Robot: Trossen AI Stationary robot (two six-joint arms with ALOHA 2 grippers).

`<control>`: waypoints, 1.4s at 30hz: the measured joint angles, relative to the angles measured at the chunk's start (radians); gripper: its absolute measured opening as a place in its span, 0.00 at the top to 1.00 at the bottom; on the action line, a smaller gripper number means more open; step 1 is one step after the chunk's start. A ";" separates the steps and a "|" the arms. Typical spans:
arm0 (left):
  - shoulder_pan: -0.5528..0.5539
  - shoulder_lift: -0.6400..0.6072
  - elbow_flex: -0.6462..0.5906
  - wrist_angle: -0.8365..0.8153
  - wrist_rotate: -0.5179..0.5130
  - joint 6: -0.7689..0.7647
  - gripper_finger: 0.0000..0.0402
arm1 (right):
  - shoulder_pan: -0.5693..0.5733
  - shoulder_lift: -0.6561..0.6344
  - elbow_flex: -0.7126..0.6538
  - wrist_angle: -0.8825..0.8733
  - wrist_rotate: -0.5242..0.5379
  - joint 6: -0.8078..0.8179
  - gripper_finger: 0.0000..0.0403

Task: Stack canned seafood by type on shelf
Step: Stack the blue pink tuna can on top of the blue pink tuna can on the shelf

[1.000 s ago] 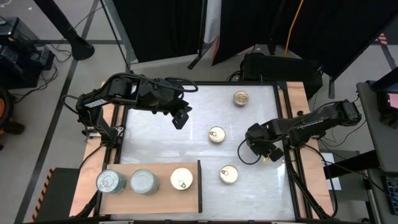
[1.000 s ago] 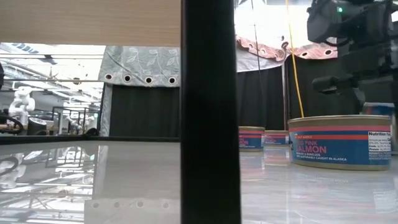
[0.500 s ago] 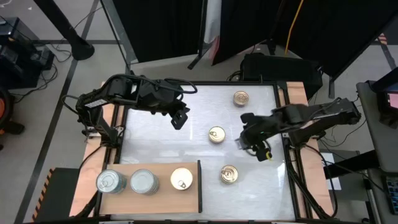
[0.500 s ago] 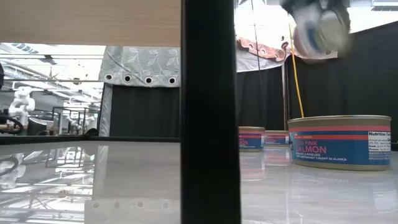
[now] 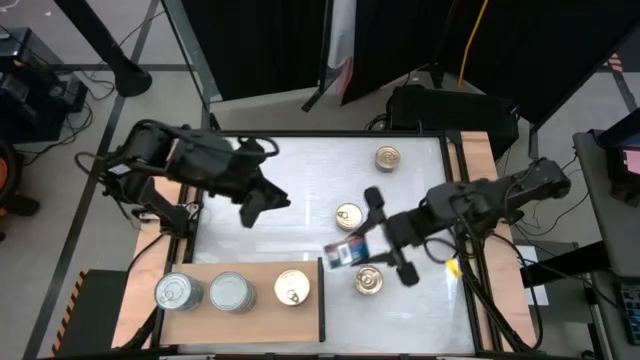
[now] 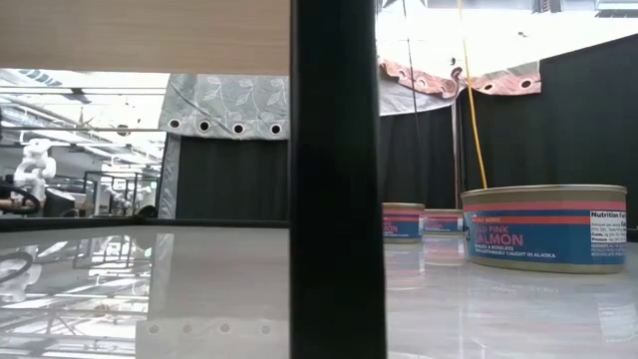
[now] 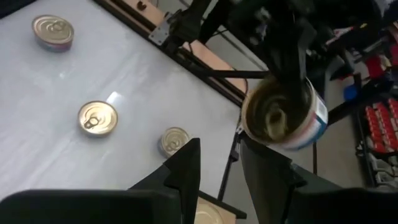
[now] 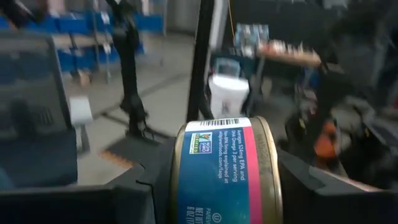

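My right gripper (image 5: 350,252) is shut on a tin of canned seafood (image 8: 224,174) with a blue and pink label, high over the table's middle, just right of the shelf's (image 5: 240,318) dark end. The wooden shelf at the near left carries three tins (image 5: 232,292) resting on their bases. Three more tins (image 5: 348,215) stand on the white tabletop. My left gripper (image 5: 255,207) hovers open over the table's left half, holding nothing; its wrist view shows the held tin (image 7: 283,115) ahead of it. Neither gripper shows in the low view. My right gripper pinches the tin by its two flat faces, one finger (image 7: 291,68) lying across the gold lid (image 7: 264,118) and the other on the bottom. The fingers reach in level from the table's right. The tin hangs clear of the table on edge, label wall (image 8: 227,155) up.
The loose tins stand at the far right (image 5: 388,157), middle (image 5: 348,215) and near right (image 5: 368,280). In the low view, one tin (image 6: 543,227) is close at the right, and the shelf's dark edge (image 6: 337,179) blocks the middle. Wooden side rails (image 5: 478,160) border the table.
My right gripper has risen from the tabletop with the tin and carried it toward the table's left, tipping from pointing down to level, while the tin stayed on edge. My left gripper has drifted toward the near-left and turned.
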 joint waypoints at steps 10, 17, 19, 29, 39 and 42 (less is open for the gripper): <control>-0.042 -0.040 0.000 -0.040 -0.071 -0.040 0.70 | 0.088 0.242 0.086 0.199 0.038 -0.202 0.55; -0.074 -0.076 0.000 -0.006 -0.060 -0.149 0.70 | 0.115 0.424 0.288 0.113 0.183 -0.560 0.55; -0.087 -0.088 0.000 -0.006 -0.053 -0.168 0.70 | 0.117 0.467 0.336 0.052 0.210 -0.625 0.55; -0.160 -0.092 0.000 -0.003 -0.078 -0.183 0.70 | 0.130 0.578 0.417 -0.105 0.303 -0.744 0.55; -0.203 -0.088 0.000 -0.022 -0.107 -0.154 0.70 | 0.116 0.595 0.419 -0.195 0.307 -0.717 0.55; -0.210 -0.088 0.000 -0.025 -0.109 -0.152 0.70 | 0.111 0.615 0.419 -0.189 0.309 -0.732 0.55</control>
